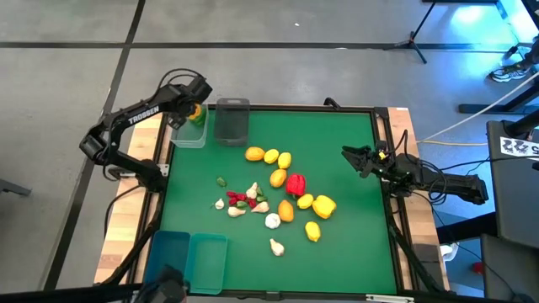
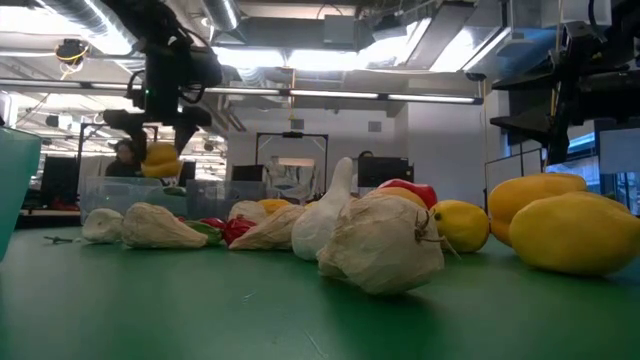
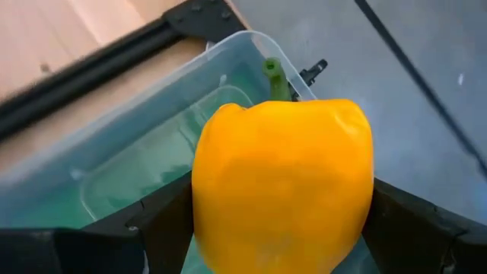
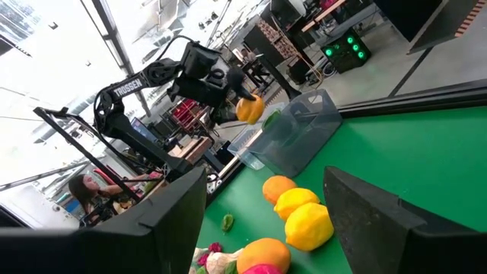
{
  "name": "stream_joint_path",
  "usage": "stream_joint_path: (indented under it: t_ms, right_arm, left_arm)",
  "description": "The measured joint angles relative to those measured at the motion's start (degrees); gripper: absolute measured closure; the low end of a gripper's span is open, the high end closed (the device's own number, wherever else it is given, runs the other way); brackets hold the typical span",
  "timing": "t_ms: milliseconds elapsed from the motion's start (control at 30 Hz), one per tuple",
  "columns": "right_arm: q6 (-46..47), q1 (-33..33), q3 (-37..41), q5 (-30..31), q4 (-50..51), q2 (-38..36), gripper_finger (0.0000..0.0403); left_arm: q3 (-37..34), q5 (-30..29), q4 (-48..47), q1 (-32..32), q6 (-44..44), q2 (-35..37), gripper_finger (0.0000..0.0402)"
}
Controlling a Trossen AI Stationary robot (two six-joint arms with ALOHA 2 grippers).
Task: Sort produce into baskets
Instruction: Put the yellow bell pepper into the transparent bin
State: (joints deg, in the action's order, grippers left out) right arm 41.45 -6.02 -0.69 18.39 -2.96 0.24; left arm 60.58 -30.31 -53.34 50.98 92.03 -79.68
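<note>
— What is the left claw [image 1: 195, 112] doing?

— It is gripping a yellow pepper [image 3: 283, 183], fingers [image 3: 415, 228] pressing on both sides of it, and it is hanging over a clear bin [image 1: 190, 133] at the far left corner of the table [image 1: 354, 168]. The pepper's green stem is pointing toward the bin's far rim.

— Is the pepper touching the bin?

— No — from table height it is hanging clear above the rim.

— And the right claw [image 1: 352, 158]?

— It is hovering over the right side of the green mat, fingers [image 4: 380, 221] standing apart and holding nothing.

— Where is the rest of the produce lying?

— It is sitting loose in the middle of the mat. Two lemons [image 1: 269, 156] and an orange fruit are lying in a row near the far side, with an orange [image 1: 278, 178] and a red pepper [image 1: 296, 183] just below them. More yellow pieces [image 1: 320, 206] are lying to the right, garlic bulbs [image 1: 272, 220] and red chilies [image 1: 238, 199] to the left, and one small green piece [image 1: 221, 181] is sitting apart.

— And the other bins?

— A second greyish bin [image 1: 232, 119] is standing just beside the clear one. Two teal bins [image 1: 189, 259] are sitting side by side at the near left corner.

— Anyone in the room?

— A person [image 4: 91, 196] is sitting beyond the table.
</note>
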Motion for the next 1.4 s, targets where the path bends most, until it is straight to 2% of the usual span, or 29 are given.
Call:
stream_joint_path:
  t_ms: [100, 200, 367, 467, 567, 700, 833, 867, 1000, 1133, 1267, 1400]
  right_arm:
    - [0.00, 0.00, 0.00, 0.00, 0.00, 0.01, 0.0142]
    - [0.00, 0.00, 0.00, 0.00, 0.00, 0.00, 0.0142]
    - [-0.16, -0.02, 0.00, 0.00, 0.00, -0.01, 0.0142]
    - [-1.02, -0.01, 0.00, 0.00, 0.00, 0.00, 0.0142]
    - [-1.18, 0.00, 0.00, 0.00, 0.00, -0.01, 0.0142]
    - [-1.16, 0.00, 0.00, 0.00, 0.00, 0.01, 0.0142]
    - [-1.16, -0.01, 0.00, 0.00, 0.00, 0.00, 0.0142]
    - [-1.16, -0.02, 0.00, 0.00, 0.00, -0.01, 0.0142]
    - [-1.22, -0.02, 0.00, 0.02, 0.00, 0.01, 0.0142]
    - [-1.27, 0.00, 0.00, 0.07, 0.00, -0.01, 0.0142]
    - [-1.34, -0.02, 0.00, 0.09, 0.00, -0.01, 0.0142]
    - [-1.45, 0.00, 0.00, 0.13, 0.00, -0.01, 0.0142]
  left_arm:
    - [0.00, -0.68, 0.00, 0.06, 2.74, 0.00, 0.0088]
    - [0.00, -1.10, 0.39, 0.70, -1.94, 0.00, 0.0088]
    - [0.00, -1.73, 6.68, 0.88, -19.00, 0.00, 0.0088]
    - [0.00, 0.31, 12.96, 0.51, -29.73, 0.00, 0.0088]
    - [0.02, 2.17, 17.58, 0.33, -36.17, 0.00, 0.0088]
    - [0.02, 6.07, 20.34, -0.21, -46.79, 0.13, 0.0088]
    - [0.04, 11.66, 18.18, -1.68, -58.52, 0.13, 0.0088]
    - [0.15, 11.91, 16.39, -2.00, -58.35, 0.21, 0.0088]
    - [0.24, 10.03, 7.56, -2.87, -45.71, 0.52, 0.0088]
    - [0.24, 7.37, -3.49, -3.94, -38.01, 0.50, 0.0088]
    - [0.22, 7.16, -8.55, -6.61, -35.68, 0.50, 0.0088]
    - [0.22, 6.64, -9.10, -10.13, -33.59, 0.50, 0.0088]
